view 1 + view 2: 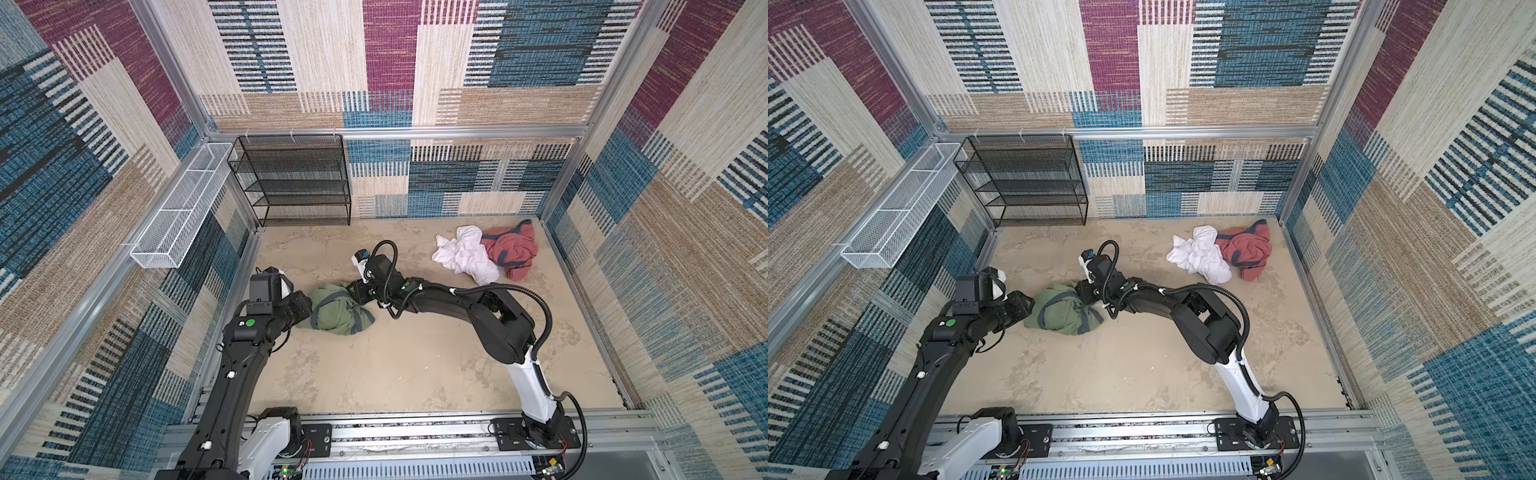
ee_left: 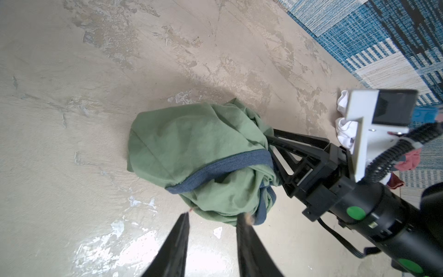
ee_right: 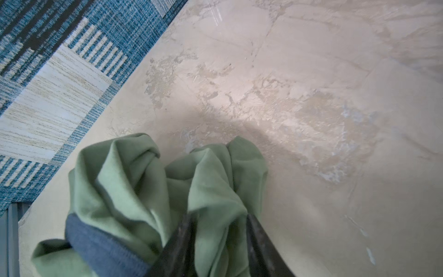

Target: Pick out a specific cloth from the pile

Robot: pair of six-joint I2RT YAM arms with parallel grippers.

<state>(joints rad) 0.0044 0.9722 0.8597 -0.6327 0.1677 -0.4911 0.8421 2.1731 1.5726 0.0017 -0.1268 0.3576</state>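
The cloth lies bunched on the tabletop, left of centre between the two arms and well apart from the pile near the far right corner. In both top views the fingers of each arm are hard to make out against the black wrists, so only the wrist views show them. The left gripper is released, its jaws spread over bare tabletop. One fingertip meets the cloth's near edge, blurred there. The right gripper has its jaws apart with a green fold between them, the tips sunk in fabric. Whether it pinches the fold cannot be told. Seen from the left wrist, the right wrist camera hides most of the pile.
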